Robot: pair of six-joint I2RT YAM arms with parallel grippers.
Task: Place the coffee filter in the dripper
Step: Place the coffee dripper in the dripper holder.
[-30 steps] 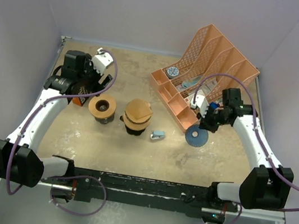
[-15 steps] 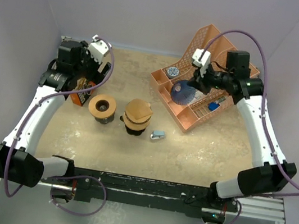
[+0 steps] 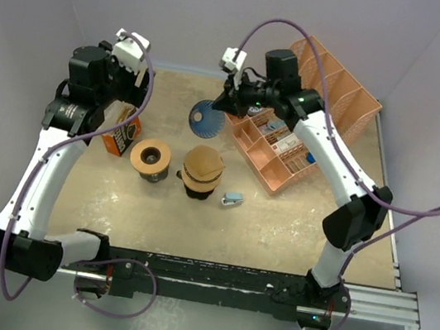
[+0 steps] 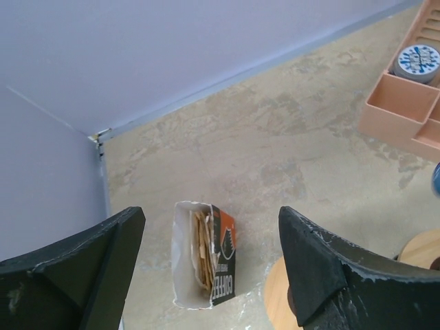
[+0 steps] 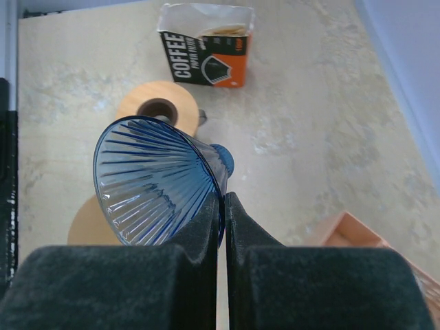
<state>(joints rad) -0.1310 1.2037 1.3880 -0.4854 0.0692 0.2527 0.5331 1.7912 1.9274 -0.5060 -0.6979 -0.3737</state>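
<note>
My right gripper [image 3: 228, 106] is shut on the rim of a blue ribbed glass dripper [image 3: 207, 118] and holds it in the air over the back middle of the table. In the right wrist view the dripper [image 5: 161, 180] hangs tilted, its wall pinched between the gripper's pads [image 5: 223, 206]. An open orange and black coffee filter box [image 3: 122, 131] stands at the left with brown filters inside [image 4: 201, 251]. My left gripper [image 3: 131, 92] is open and empty, high above the box [image 4: 210, 227]. The box also shows in the right wrist view [image 5: 206, 45].
A round wooden stand with a hole [image 3: 151, 158] and a wooden cone-topped stand [image 3: 203, 168] sit mid-table. A small pale blue clip [image 3: 233, 199] lies beside them. A peach desk organizer [image 3: 291, 139] with a patterned round tin [image 4: 417, 60] fills the back right.
My right arm lifted the dripper from the table near the organizer's right, carried it over the organizer and leftward to the back middle. My left arm rose and drew back above the filter box.
</note>
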